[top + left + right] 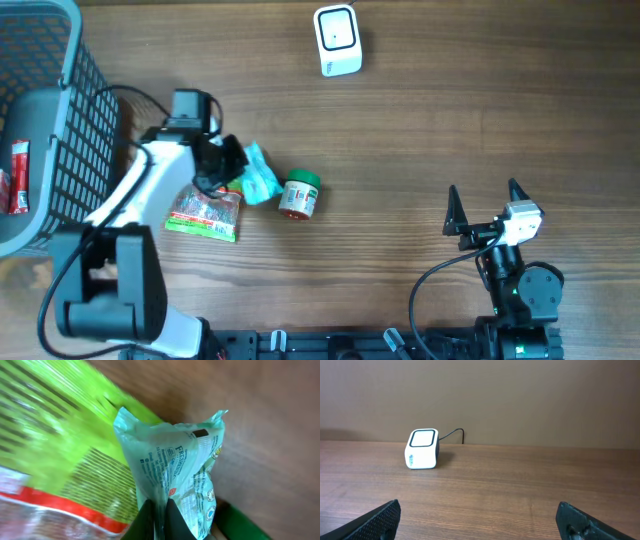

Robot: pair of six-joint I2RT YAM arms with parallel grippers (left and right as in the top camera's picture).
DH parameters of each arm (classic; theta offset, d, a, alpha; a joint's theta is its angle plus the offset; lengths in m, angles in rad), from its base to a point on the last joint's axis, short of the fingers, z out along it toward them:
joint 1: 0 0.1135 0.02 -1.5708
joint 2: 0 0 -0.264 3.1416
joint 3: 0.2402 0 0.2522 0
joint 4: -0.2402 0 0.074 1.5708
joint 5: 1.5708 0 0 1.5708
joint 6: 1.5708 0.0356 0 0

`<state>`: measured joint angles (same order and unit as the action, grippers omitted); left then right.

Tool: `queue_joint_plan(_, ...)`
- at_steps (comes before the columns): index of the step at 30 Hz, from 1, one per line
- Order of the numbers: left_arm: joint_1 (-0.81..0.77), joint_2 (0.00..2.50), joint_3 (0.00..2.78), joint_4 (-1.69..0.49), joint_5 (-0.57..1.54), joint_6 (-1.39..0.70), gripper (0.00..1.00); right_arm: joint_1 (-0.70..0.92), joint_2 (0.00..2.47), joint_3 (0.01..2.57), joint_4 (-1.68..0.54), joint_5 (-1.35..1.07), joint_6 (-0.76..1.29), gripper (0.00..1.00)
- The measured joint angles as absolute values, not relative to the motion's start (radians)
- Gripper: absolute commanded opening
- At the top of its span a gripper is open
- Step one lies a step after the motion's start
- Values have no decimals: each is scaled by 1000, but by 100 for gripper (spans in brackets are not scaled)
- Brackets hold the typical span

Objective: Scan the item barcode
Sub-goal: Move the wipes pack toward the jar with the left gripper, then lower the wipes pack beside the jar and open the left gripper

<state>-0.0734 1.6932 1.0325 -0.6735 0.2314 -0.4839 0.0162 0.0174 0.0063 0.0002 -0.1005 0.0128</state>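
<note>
Pinching a crinkled teal packet (175,475) by its edge, the left gripper (159,516) is clenched, its two dark fingers (146,521) pressed together with the film caught between them. Seen from overhead, that packet (258,172) sits left of the table's (420,130) middle, just beside the left gripper (230,165). Whether it is lifted off the wood or lying on it cannot be told. Close around it are a green bag (205,212) with a red band, lying flat partly under the arm, and a small jar (299,195) with a green lid, standing just to the packet's right. In the left wrist view the green bag (60,450) fills the left of the blurred background and the jar's lid is cut off at the bottom edge. Most of the print on the packet is too creased and small to read. The white scanner (337,40) stands well apart at the far side of the table. A grey basket (85,90) at the left edge holds a red pack (20,175), and the basket is cut off by the frame. The right gripper (487,205) rests near the front right with its jaws spread wide and nothing between them. Its own camera looks across bare wood to the scanner (423,448), whose dark cable (452,435) trails behind it.
</note>
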Motion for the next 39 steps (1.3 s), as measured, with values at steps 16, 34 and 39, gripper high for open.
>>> queue_joint_plan(16,-326,1734,1029,-666,42,-444,28,16,17,6,0,-101,13,100)
queue_joint_plan(34,-318,1736,1191,-900,9,-432,4,16,17,6,0,-101,13,100)
queue_joint_plan(39,-318,1738,1170,-893,73,-459,4,16,17,6,0,-101,13,100)
